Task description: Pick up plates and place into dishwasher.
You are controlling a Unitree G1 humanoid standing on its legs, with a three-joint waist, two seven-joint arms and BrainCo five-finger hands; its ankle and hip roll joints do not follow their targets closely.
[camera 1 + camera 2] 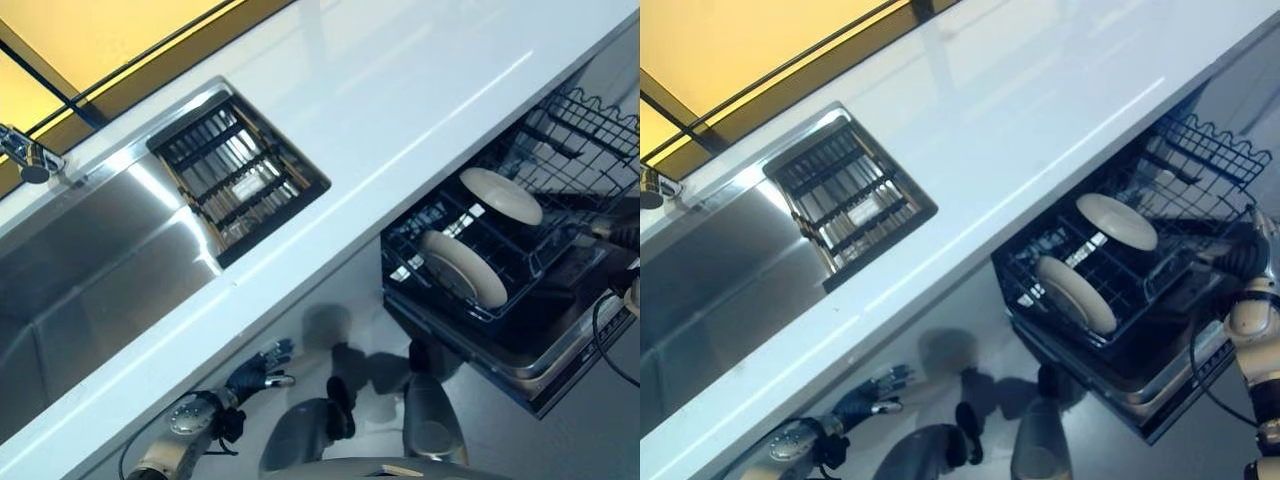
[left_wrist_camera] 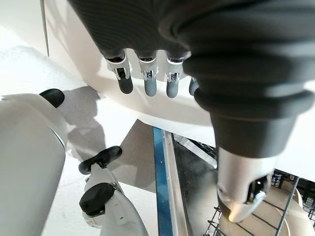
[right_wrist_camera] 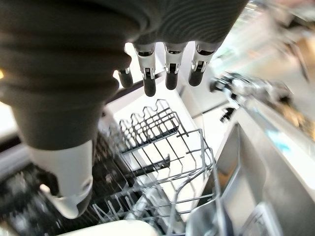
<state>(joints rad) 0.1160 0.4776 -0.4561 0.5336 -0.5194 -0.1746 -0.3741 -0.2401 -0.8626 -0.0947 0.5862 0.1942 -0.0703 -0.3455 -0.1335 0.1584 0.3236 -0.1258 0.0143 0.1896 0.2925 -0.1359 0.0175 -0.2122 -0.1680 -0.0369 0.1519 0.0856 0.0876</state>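
left eye view: two plates (image 1: 463, 268) (image 1: 501, 195) stand on edge in the dishwasher rack (image 1: 520, 250) at 3 o'clock, slotted between tines. left hand (image 1: 258, 372) hangs at 6 o'clock, fingers relaxed, empty. right wrist view: right hand (image 3: 167, 69) hovers over the rack, fingers straight, holding nothing.

You are looking at a glossy white worktop (image 1: 400, 90) beside a brushed metal sink (image 1: 90, 260). The cream plates (image 1: 463, 268) are showing a smooth glaze, sitting in a dark coated-wire rack (image 1: 500, 300).

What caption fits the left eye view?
Two plates stand in the pulled-out dishwasher rack below the white counter.
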